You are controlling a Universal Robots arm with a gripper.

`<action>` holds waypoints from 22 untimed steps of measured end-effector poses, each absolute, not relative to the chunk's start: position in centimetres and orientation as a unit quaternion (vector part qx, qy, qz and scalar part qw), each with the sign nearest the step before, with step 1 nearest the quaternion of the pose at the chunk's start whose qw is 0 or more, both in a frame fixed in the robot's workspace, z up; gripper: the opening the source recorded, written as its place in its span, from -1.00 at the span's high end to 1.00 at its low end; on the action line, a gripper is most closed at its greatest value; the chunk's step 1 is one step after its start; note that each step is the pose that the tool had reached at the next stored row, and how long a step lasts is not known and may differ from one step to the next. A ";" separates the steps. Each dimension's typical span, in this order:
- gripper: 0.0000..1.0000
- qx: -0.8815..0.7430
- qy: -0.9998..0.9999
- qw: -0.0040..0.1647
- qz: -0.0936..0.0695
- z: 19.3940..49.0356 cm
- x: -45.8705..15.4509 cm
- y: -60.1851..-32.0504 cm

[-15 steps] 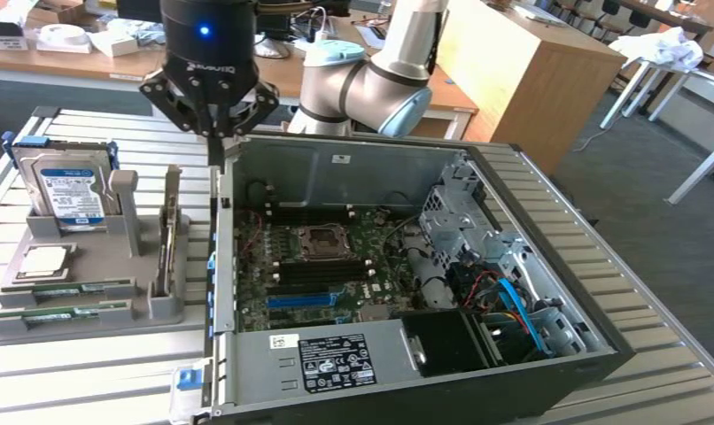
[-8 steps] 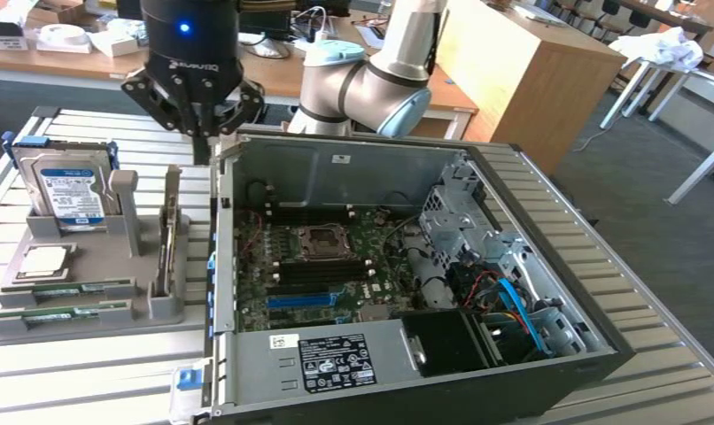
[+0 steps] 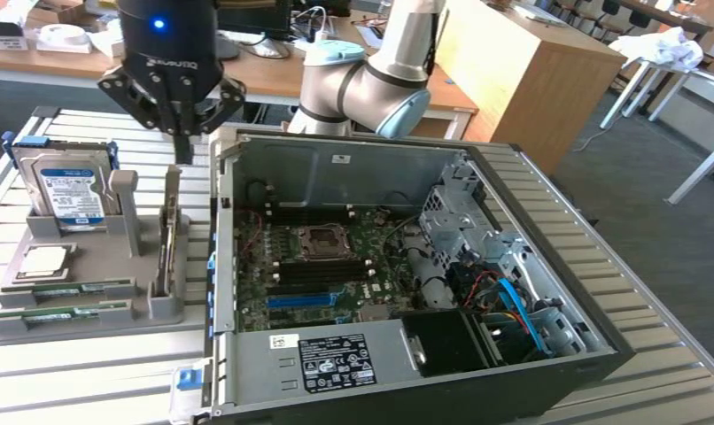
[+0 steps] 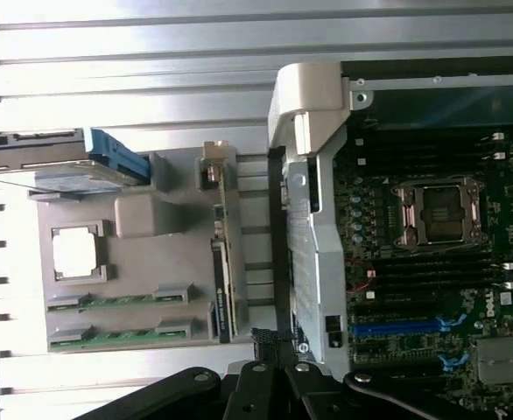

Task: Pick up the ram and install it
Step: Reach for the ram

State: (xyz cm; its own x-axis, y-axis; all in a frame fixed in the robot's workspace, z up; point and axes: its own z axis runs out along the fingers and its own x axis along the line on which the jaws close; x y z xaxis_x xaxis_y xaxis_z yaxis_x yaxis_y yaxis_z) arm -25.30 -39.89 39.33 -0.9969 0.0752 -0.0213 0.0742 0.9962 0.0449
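The jaws (image 3: 182, 152) hang drawn together with nothing between them, above the grey fixture tray (image 3: 97, 329) on the slatted worktop (image 3: 85, 381). The ram (image 3: 67, 288) stands on its long edge in its holder in that tray, well below the jaws and off toward the exterior view's left, with a second stick (image 3: 62, 312) just beyond it, both untouched.

Almost straight under the jaws stands an upright card (image 3: 170, 232) in its holder. It is much nearer to them than either stick, so I judge a straight descent would strike the card's top edge rather than reach the ram.

With the jaws this narrow they could not straddle a stick, and would press on the board.

Each stick sits low between end clips, leaving only thin long edges to pinch. A grip off centre could tilt it or let it slip.

The hard drive (image 3: 67, 190) and the CPU chip (image 3: 44, 259) stand beyond the ram in the exterior view, and a wide sweep could clip them.

The computer case wall (image 3: 221, 266) rises between the tray and the motherboard (image 3: 322, 266). A low carry could catch it, and a tilted stick would likely jam in its slot.
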 end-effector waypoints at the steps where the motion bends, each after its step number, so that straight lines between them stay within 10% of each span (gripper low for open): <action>1: 0.80 0.037 0.999 0.011 0.022 39.3 -25.5 -39.9; 22: 0.80 0.038 0.999 0.009 0.022 39.3 -30.3 -39.9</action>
State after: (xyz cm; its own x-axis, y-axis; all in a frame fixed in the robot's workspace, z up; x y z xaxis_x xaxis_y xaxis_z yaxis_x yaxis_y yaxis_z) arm -30.35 -39.88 39.32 -0.9970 0.0754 -0.0165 0.0746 0.9962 0.0446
